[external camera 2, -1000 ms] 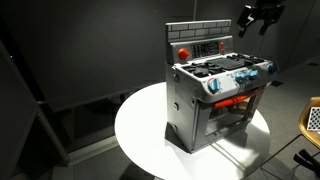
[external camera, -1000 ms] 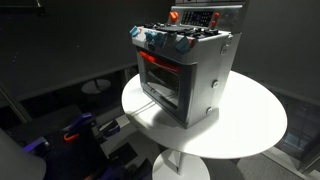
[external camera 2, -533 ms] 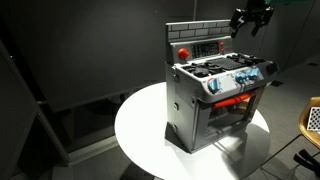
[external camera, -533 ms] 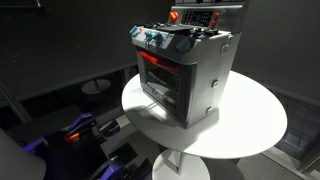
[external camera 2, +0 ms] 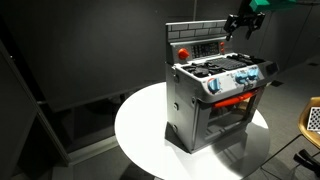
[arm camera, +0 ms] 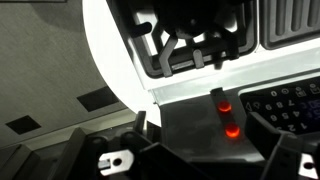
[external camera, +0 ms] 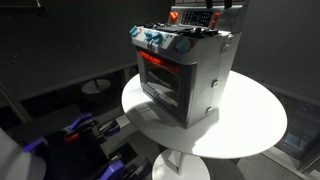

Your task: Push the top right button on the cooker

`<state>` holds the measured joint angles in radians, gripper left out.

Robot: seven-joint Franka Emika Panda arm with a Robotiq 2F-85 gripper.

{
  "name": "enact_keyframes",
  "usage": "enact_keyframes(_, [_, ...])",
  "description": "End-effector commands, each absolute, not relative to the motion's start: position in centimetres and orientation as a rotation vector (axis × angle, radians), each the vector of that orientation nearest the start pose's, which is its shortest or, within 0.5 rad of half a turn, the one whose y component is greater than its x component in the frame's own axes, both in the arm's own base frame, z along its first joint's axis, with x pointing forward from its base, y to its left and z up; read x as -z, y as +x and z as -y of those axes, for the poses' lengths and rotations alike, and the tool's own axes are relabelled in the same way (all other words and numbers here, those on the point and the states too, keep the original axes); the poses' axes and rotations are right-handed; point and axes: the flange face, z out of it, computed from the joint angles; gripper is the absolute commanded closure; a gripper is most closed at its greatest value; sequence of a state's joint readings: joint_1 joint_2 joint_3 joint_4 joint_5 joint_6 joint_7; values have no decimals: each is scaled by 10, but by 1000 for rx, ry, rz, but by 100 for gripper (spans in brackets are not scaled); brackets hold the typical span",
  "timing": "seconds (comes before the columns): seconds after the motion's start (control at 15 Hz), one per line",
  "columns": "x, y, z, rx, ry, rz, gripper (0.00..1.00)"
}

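The silver-grey toy cooker stands on a round white table in both exterior views. It has a dark oven door with a red handle, blue front knobs and a raised back panel with red buttons. My gripper hovers just above and beside the panel's upper corner, fingers apart and empty. It barely shows at the top edge of an exterior view. In the wrist view my gripper hangs close over the back panel, where two glowing red buttons lie between the fingers. The black burners lie beyond.
The white table has bare surface around the cooker. Dark curtains stand behind. Blue and red gear lies on the floor. A small round white table stands further back. A pale patterned object sits at the frame edge.
My gripper has moved sideways towards the cooker's back panel and now sits at its upper corner. The cooker has not moved.
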<state>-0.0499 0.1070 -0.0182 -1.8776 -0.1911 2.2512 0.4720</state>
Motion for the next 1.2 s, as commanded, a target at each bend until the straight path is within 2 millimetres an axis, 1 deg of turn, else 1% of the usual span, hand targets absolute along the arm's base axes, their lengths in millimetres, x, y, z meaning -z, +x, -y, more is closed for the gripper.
enact_keyframes(0.0, [-480, 629, 48, 494, -3149, -744, 0])
enact_keyframes(0.4, [-472, 644, 47, 486, -3150, -762, 0])
enact_keyframes(0.67, [-463, 652, 51, 467, -3152, -784, 0])
enact_keyframes(0.93, [-460, 655, 52, 447, -3156, -793, 0])
enact_keyframes(1.13, [-461, 652, 51, 436, -3156, -786, 0])
